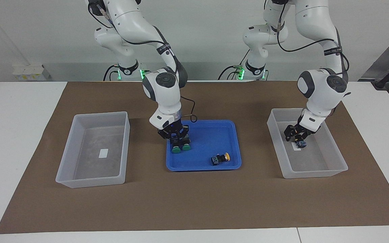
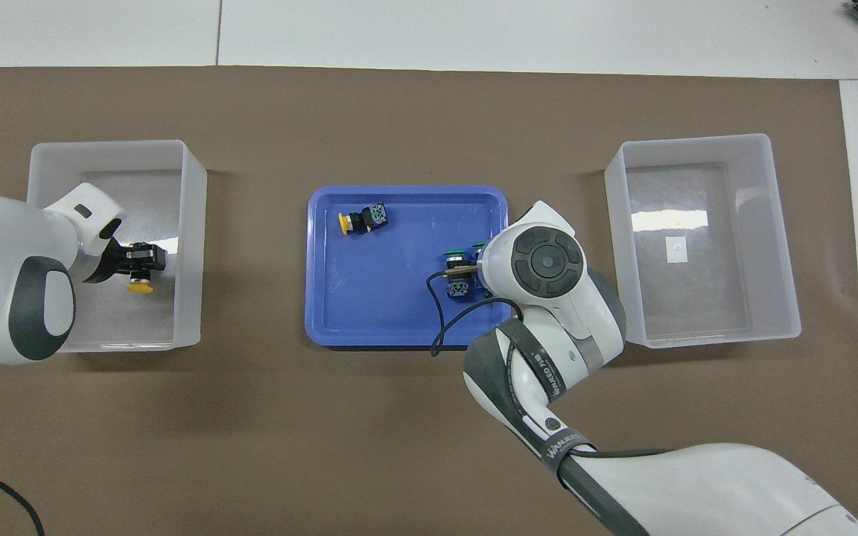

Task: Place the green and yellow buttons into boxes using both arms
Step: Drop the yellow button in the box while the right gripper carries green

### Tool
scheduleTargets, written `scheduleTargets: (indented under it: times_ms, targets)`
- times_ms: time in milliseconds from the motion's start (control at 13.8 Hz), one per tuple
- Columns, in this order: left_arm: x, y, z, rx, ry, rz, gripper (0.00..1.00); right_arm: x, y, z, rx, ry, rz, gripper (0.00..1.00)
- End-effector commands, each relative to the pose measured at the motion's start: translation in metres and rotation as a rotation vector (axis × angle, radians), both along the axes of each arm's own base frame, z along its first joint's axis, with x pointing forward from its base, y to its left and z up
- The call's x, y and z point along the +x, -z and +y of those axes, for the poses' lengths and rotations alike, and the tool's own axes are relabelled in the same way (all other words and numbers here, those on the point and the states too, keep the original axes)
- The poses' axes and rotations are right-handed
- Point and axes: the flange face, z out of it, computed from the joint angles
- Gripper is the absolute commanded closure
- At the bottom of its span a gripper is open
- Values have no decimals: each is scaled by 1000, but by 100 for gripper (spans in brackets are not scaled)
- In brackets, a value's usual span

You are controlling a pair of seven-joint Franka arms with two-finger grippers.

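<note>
Green buttons [image 1: 181, 147] sit side by side in the blue tray [image 1: 228, 126] under the right gripper [image 1: 177, 139], whose grip I cannot tell, one yellow button [image 1: 221, 158] lies farther out there, while the left gripper [image 1: 297, 137] releases another yellow button [image 2: 139, 286] inside its box [image 1: 316, 173].
</note>
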Motion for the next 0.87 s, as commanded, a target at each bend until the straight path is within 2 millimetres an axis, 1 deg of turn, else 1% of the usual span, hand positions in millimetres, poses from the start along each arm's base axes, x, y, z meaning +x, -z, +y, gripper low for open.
scheduleTargets:
  times_ms: [0,73,145,218,363,508,580,653,725,798]
  targets:
    - [26,-50,-3,-10,13,42,18,5,-43,-11,-15,37,-13,86]
    - [32,-62,-6,-12,-9,57,19,7,-60,-25,-17,59,-22,86]
    - [34,-71,-14,-13,-38,61,20,15,-78,-52,-21,94,-29,86]
    - [34,-75,-30,-14,-57,69,20,23,-96,-78,-21,130,-45,85]
    - [33,-80,-68,-17,-139,75,21,35,-115,-132,-37,145,-67,85]
    - [28,-81,-113,-29,-284,71,21,46,-120,-188,-63,119,-71,85]
    - [26,-80,-130,-33,-373,69,21,51,-121,-212,-73,104,-76,85]
    - [23,-79,-148,-41,-462,66,21,54,-121,-229,-83,78,-83,85]
    - [20,-78,-165,-53,-536,51,21,55,-117,-246,-92,66,-76,85]
    - [18,-76,-176,-67,-611,41,21,56,-108,-262,-98,64,-66,85]
